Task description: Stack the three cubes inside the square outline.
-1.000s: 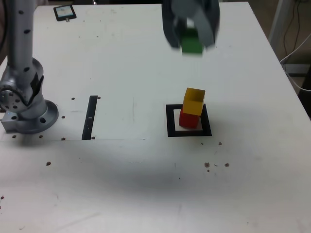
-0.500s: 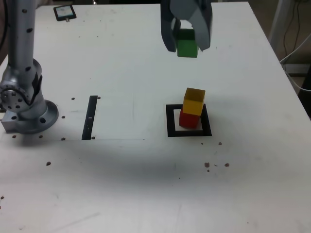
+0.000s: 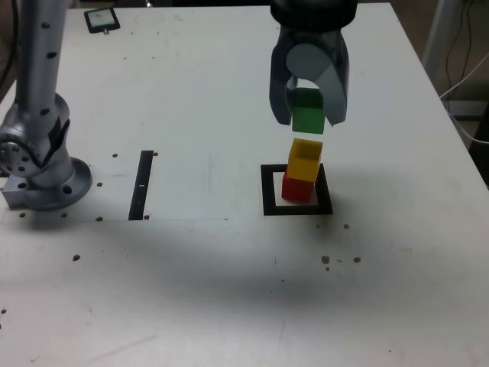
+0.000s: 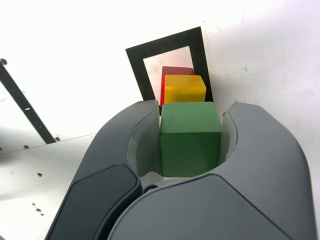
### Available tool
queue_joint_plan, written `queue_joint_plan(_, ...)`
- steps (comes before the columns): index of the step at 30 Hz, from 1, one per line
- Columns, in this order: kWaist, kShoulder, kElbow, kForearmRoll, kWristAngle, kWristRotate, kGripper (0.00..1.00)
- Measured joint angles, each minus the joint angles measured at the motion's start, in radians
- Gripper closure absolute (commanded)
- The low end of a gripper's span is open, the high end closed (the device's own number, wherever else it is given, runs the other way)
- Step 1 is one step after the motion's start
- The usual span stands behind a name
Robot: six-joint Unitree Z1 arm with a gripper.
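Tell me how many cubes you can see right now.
3: the red cube sits inside the square outline, the yellow cube rests on it, and the green cube is held in the tool just above.

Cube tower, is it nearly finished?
Nearly! The red cube sits inside the square outline with the yellow cube stacked on it, a bit askew. The gripper is shut on the green cube, hanging just above the yellow one. Left: set it on top and let go.
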Motion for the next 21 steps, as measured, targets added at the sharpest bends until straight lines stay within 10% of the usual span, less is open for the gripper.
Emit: queue_joint_plan(21,0.013,0.022,0.05,-0.034,-0.009,-0.014,0.77)
